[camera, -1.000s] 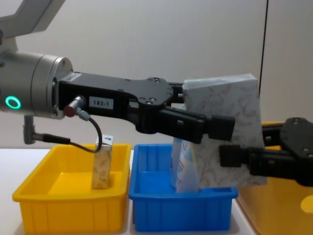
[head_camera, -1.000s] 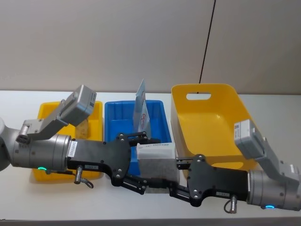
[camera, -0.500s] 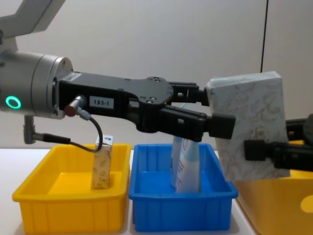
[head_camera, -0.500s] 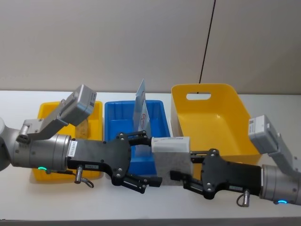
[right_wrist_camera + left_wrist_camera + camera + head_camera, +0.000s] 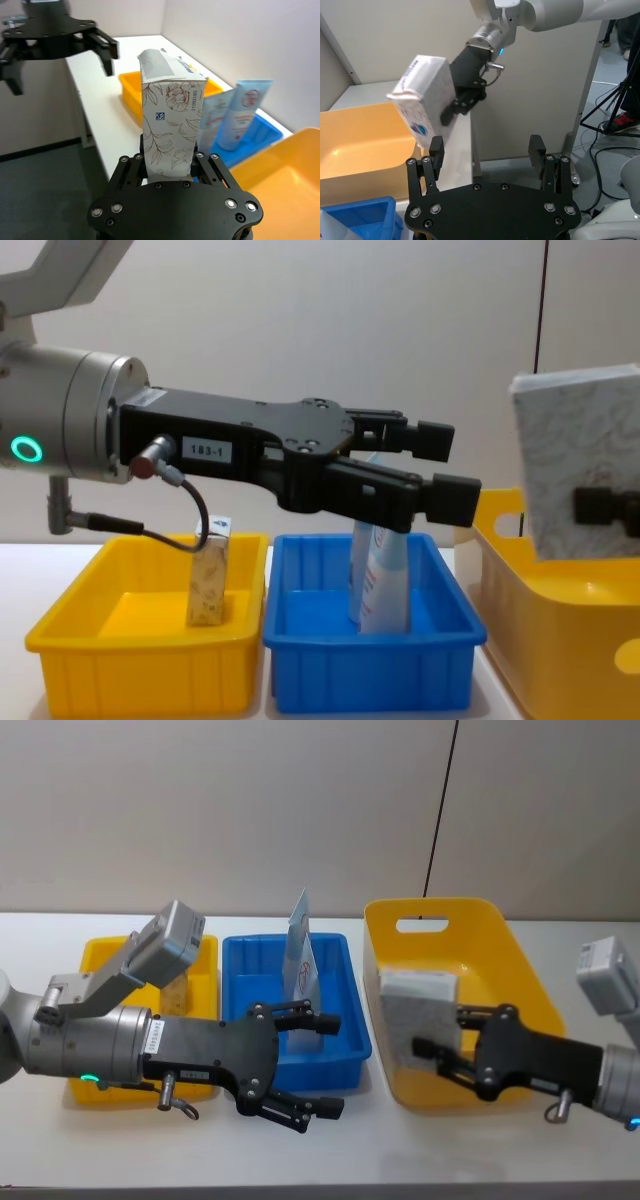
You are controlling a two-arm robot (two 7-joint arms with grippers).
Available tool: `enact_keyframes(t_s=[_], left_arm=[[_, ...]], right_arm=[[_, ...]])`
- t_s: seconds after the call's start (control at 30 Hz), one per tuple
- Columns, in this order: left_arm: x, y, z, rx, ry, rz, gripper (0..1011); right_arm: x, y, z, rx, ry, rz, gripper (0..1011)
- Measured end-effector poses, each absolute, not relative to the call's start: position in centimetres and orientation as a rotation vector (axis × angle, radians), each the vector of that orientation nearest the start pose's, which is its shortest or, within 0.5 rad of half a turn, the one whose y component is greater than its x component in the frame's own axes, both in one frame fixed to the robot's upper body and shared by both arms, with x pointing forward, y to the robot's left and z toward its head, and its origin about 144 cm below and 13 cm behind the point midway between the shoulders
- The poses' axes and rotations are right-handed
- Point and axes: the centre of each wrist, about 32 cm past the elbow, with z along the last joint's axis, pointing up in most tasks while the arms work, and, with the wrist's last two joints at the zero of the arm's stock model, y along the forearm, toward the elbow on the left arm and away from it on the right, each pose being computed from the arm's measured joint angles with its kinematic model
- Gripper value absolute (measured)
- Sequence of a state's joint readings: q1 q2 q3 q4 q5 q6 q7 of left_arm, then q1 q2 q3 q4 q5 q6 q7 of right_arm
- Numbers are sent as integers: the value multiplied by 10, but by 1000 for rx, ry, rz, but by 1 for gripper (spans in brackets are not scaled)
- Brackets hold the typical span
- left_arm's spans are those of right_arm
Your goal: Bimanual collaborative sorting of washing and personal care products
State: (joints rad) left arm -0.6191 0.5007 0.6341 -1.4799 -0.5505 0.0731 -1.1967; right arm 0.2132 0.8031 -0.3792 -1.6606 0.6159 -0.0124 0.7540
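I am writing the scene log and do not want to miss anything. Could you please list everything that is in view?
table: one, white, under everything
small tray: one, yellow, on the robot's left
small carton: one, speckled beige, upright in the small tray
blue tray: one, blue, in the middle
tubes: two, light blue with a red mark, standing in the blue tray
bin: one, yellow, large, on the robot's right
big carton: one, white with a flower pattern, held over the bin
left gripper: one, black, open, above the blue tray's front edge
right gripper: one, black, shut on the big carton
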Motion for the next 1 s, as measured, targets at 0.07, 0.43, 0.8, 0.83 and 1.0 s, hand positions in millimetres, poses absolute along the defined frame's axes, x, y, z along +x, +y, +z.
enact_keyframes(t_s=[0.07, 0.43, 0.8, 0.83, 1.0], left_arm=[[566, 215, 1283, 122, -165, -105, 1002], [566, 215, 1283, 122, -165, -105, 1002], [566, 215, 1283, 122, -165, -105, 1002], [566, 215, 1283, 122, -165, -105, 1002], [566, 215, 1283, 122, -165, -105, 1002]], right_arm=[[487, -341, 1238, -171, -121, -499, 362], [488, -358, 1245, -172, -135, -608, 362], [489, -358, 1247, -173, -152, -750, 362], [489, -358, 1247, -174, -154, -760, 362], [490, -353, 1246, -181, -164, -840, 362]])
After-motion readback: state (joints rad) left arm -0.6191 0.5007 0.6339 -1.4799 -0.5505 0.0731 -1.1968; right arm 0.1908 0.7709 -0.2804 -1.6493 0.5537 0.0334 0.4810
